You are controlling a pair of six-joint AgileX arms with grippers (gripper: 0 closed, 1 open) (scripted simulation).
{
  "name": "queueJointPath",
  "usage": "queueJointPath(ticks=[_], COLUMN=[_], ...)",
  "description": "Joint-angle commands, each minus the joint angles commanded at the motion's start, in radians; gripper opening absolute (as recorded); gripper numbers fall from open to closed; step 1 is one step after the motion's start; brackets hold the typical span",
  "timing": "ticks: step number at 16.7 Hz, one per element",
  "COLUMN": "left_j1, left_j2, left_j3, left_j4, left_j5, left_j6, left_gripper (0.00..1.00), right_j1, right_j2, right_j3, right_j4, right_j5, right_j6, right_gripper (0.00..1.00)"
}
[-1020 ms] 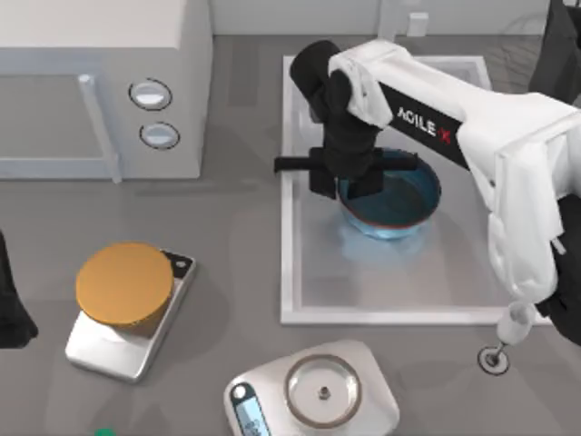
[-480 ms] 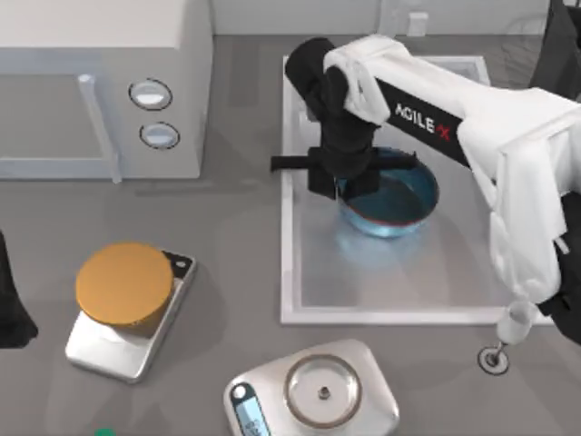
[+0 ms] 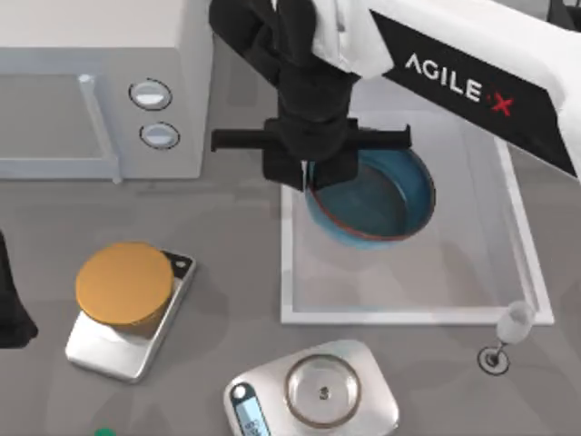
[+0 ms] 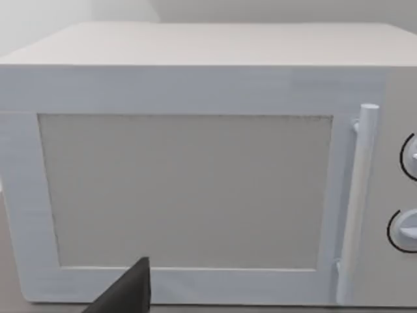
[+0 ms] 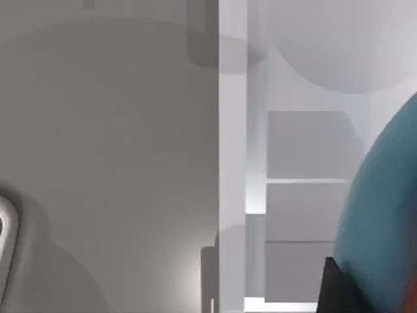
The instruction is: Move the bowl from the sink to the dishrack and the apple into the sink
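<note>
Top view: since half a second ago the right end effector (image 3: 313, 173) has risen toward the camera and now looks much larger, clamped on the near-microwave rim of the blue bowl (image 3: 372, 195). The bowl has come up with it, tilted, and hangs over the sink (image 3: 292, 272) at the edge nearest the microwave (image 3: 100, 54). I judge the lift done and the carry to the dishrack next; no dishrack or apple is to be seen here. The left arm (image 3: 14, 309) is parked at the counter edge, on the far side of the orange disc (image 3: 124, 283) from the sink.

Left wrist view: the microwave door and handle fill the frame; whether the left end effector is released or clenched I cannot tell.

Right wrist view: the bowl's blue wall (image 5: 384, 215) sits close, above the sink's white rim (image 5: 232, 130).
</note>
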Motion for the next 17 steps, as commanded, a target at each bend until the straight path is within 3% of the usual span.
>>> queueJointPath(ticks=[7, 17], left_j1=[0.000, 0.000], left_j2=[0.000, 0.000], left_j3=[0.000, 0.000], left_j4=[0.000, 0.000], left_j5=[0.000, 0.000], left_j6=[0.000, 0.000], left_gripper=[1.00, 1.00], right_j1=[0.212, 0.217], right_j2=[-0.490, -0.574], right_j3=[-0.279, -0.327], right_j4=[-0.231, -0.238], right_j5=[0.026, 0.002], right_j6=[0.208, 0.212], right_gripper=[0.00, 0.00])
